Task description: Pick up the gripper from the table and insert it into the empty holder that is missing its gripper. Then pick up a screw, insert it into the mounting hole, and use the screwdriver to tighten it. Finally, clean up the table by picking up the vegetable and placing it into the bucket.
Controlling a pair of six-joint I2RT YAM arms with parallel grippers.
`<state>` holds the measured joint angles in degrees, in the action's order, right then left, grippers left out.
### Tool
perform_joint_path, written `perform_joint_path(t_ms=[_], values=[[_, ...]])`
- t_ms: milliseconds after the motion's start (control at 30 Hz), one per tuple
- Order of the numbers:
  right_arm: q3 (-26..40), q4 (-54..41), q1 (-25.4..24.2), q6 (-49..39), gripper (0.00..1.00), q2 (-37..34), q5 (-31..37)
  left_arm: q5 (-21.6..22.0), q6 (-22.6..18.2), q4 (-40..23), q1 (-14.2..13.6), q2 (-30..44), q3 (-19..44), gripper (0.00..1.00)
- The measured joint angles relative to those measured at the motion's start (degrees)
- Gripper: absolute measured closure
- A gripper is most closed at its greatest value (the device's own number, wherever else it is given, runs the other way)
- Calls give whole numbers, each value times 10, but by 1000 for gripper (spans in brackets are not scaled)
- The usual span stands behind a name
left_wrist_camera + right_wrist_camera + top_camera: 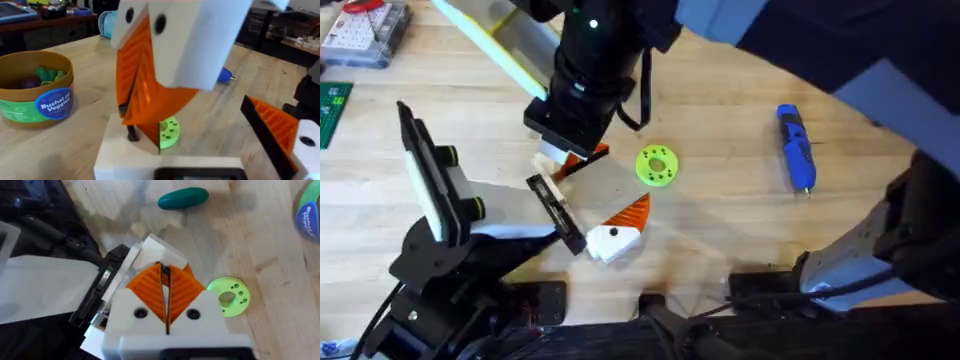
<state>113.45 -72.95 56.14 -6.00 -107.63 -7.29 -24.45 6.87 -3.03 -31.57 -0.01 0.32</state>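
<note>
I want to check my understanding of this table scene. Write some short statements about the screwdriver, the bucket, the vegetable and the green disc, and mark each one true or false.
1. The blue screwdriver lies on the table, with no gripper on it. True.
2. The bucket is empty. False: green and purple pieces already lie inside it.
3. A green disc with small holes lies flat on the wood. True.
4. Nothing is left to clean up. False: a green oblong vegetable lies on the table, outside the bucket.
5. The screwdriver touches the green disc. False: bare table lies between them.
</note>
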Motion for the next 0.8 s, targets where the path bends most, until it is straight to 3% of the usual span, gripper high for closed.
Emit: perform_joint_path(t_ms=[800], values=[[0, -5, 0, 0, 993, 0, -3, 0, 0, 0, 0, 0, 0, 10]])
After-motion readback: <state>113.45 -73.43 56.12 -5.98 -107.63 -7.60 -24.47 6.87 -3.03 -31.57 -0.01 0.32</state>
